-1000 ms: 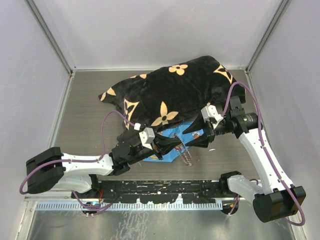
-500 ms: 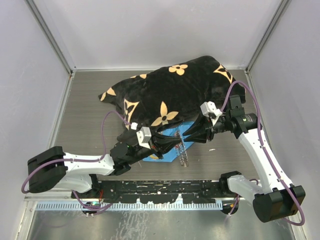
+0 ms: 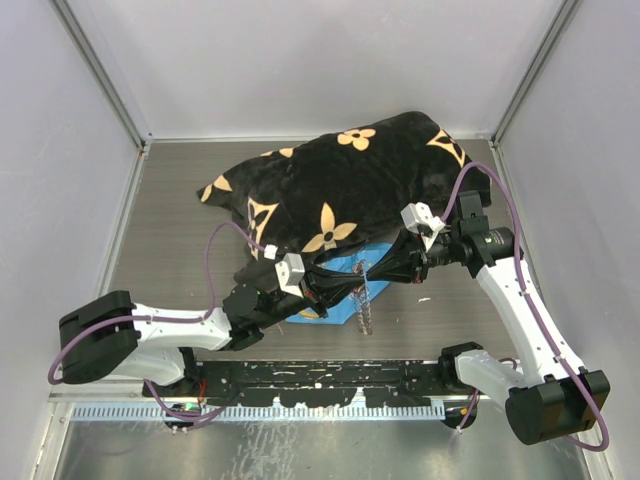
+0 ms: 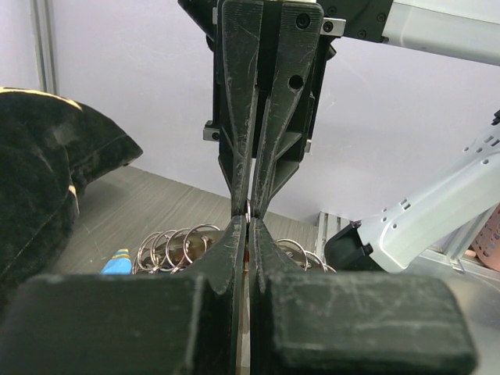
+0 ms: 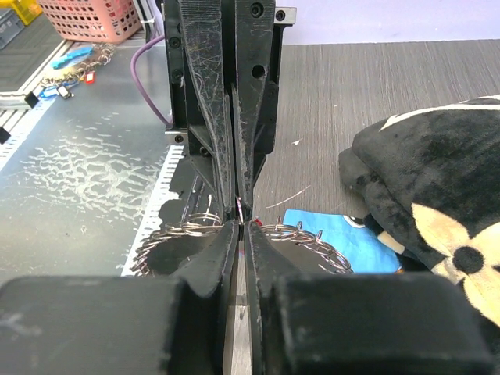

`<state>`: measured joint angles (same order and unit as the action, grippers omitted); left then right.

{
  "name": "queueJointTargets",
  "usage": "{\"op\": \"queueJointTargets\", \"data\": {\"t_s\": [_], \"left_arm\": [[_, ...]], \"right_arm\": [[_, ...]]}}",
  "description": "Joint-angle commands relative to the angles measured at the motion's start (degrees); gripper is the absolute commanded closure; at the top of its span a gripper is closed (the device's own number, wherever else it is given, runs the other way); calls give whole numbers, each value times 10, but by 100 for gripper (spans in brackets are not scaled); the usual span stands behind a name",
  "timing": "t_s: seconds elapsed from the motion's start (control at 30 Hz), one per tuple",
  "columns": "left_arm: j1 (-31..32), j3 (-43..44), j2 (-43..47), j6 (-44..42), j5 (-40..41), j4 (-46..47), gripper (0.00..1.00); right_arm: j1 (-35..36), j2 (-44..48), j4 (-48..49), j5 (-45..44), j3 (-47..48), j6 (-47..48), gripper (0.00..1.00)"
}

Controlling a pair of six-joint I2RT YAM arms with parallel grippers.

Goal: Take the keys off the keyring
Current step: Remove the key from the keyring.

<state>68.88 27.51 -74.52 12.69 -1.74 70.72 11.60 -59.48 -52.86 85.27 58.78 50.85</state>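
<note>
Left gripper point(image 4: 248, 223) clamped on keyring point(image 5: 301, 231); right gripper point(image 5: 241, 225) nearly closed, pinching same spot, tip to tip. Basket point(image 5: 94, 17) contents hidden.

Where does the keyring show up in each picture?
Top: keyring at centre, just below where the fingers meet.
Left wrist: low centre, loops either side of the fingers.
Right wrist: low centre, loops either side of the fingers.
Shared landmark: black flowered blanket.
</note>
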Motion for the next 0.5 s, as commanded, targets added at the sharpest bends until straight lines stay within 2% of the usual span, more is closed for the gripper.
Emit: {"op": "queueJointTargets", "data": {"t_s": [0.0, 0.1, 0.3, 0.47], "left_arm": [[1, 22, -1, 2, 0, 63, 100], [2, 21, -2, 2, 2, 63, 100], [2, 21, -1, 2, 2, 62, 100], [1, 20, 2, 4, 10, 47, 100]], "right_arm": [[0, 13, 16, 19, 0, -1, 85], [0, 13, 16, 20, -1, -1, 83], [1, 13, 17, 18, -1, -1, 99], [1, 14, 8, 3, 4, 10, 99]]}}
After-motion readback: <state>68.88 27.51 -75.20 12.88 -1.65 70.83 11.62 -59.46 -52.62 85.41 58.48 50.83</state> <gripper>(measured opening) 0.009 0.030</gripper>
